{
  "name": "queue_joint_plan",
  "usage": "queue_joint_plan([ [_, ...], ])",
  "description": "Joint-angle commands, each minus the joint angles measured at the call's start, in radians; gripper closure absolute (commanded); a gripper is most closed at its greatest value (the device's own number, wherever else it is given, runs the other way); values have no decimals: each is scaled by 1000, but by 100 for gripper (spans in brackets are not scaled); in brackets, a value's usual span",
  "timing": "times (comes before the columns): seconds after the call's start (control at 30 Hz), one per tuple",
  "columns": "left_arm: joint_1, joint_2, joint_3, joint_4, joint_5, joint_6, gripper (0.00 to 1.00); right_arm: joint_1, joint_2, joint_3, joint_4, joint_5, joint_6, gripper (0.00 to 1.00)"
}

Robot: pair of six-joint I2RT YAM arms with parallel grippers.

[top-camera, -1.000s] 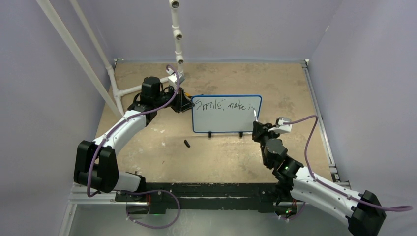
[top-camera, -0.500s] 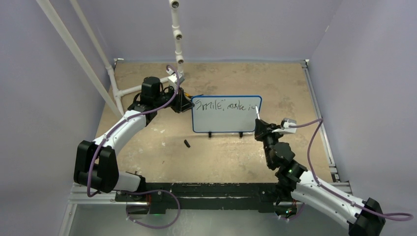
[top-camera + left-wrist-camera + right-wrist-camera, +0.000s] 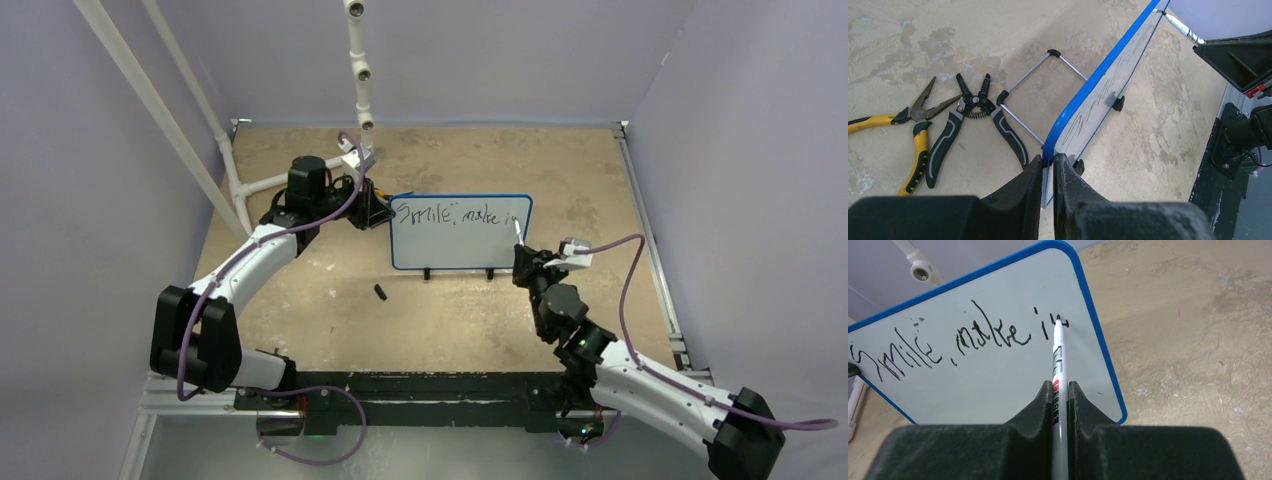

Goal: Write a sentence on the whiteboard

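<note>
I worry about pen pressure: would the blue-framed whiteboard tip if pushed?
Probably: the blue-framed whiteboard rests on two small black feet. It looks thin, so likely light; the left gripper clamped on its edge should steady it.

Tan, stained table [image 3: 450,320] w/ lilac walls [image 3: 500,50] on 3 sides. White PVC pipe [image 3: 360,70] hangs at far centre; 2 more white pipes [image 3: 150,100] slant down far left. Small black item [image 3: 380,292] lies near-left of centre. Yellow-handled pliers [image 3: 915,120] & black/grey wire strippers [image 3: 973,105] lie flat, just beside each other, far left.
</note>
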Motion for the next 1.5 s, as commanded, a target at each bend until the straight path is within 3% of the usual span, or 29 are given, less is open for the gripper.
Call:
queue_joint_plan([
  [0.0,1,-35,5,38,3,15,100,-4,18,49,-23,12,44,100],
  [0.77,1,-45,4,37,6,13,100,-3,52,99,-228,7,216,100],
  [1.13,1,-47,3,29,1,10,100,-4,-41,87,-145,81,122,100],
  [1.3,1,-52,3,18,-4,-5,99,-4,-176,38,-85,-63,8,100],
  [1.47,1,-63,6,-16,-24,-11,85,-4,-236,54,-131,-205,-42,100],
])
